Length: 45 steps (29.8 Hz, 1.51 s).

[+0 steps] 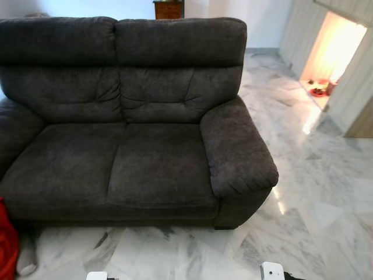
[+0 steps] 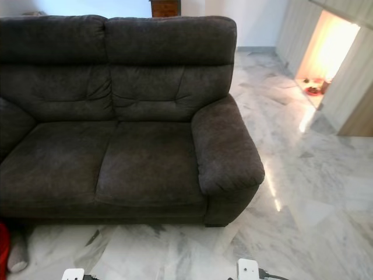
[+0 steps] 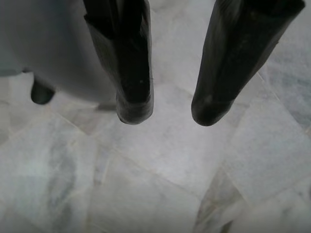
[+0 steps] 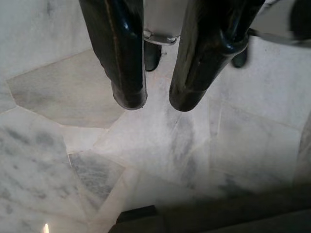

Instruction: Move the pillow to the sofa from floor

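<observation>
A dark grey two-seat sofa stands straight ahead, its seat cushions bare. On the floor by its front left corner lies a red soft thing, mostly cut off by the picture's edge, with a grey roll beside it; which one is the pillow I cannot tell. My left gripper hangs low over the marble floor, open, with nothing between its fingers. My right gripper also hangs over the floor, open by a narrow gap and holding nothing. Both grippers are well short of the red thing.
White-grey marble floor spreads in front of the sofa and to its right. A brightly lit doorway with small red items opens at the far right. A wooden cabinet stands behind the sofa. The sofa's right armrest juts forward.
</observation>
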Tool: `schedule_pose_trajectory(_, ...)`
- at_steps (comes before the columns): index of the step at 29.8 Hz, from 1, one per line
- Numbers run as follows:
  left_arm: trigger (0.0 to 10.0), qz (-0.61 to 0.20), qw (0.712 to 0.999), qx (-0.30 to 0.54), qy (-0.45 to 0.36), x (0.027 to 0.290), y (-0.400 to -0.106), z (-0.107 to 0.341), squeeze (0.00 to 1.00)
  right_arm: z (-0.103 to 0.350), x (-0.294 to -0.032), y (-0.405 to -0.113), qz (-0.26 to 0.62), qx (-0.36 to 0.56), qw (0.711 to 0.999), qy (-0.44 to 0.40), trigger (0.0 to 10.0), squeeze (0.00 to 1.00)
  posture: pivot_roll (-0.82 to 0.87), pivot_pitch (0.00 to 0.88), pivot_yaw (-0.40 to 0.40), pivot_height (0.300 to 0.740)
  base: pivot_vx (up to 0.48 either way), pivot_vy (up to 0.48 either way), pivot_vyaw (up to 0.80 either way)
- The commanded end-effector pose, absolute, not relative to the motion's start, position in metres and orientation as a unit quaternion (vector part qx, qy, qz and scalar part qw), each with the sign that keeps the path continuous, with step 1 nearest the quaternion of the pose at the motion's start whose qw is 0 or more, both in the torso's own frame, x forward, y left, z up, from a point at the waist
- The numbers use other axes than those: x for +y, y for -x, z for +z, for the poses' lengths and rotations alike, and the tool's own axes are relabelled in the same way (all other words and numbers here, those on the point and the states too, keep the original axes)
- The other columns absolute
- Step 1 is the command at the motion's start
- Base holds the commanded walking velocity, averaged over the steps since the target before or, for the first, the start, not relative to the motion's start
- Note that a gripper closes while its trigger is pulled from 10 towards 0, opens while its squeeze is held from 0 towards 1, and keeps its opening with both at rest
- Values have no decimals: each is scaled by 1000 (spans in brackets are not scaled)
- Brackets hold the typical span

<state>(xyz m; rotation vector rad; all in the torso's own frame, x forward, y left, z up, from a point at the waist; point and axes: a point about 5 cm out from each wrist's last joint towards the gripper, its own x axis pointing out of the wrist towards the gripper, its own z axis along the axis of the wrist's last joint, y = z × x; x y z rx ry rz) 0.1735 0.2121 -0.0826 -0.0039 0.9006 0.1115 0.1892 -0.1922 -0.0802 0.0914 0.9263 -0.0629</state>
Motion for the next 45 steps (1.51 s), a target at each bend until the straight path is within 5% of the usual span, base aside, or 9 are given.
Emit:
schedule_pose_trajectory(1, 10000, 64, 892, 447, 0, 219, -166, -85, 0, -79, -183, -194, -20, 442, 895, -49, 10000, 0, 81, 70, -14, 740, 0, 458, 0)
schedule_pose_trajectory(45, 10000, 65, 896, 440, -2, 219, -169, -83, 0, -77, -172, -199, 10, 435, 899, -42, 10000, 0, 85, 83, -10, 740, 0, 410, 55)
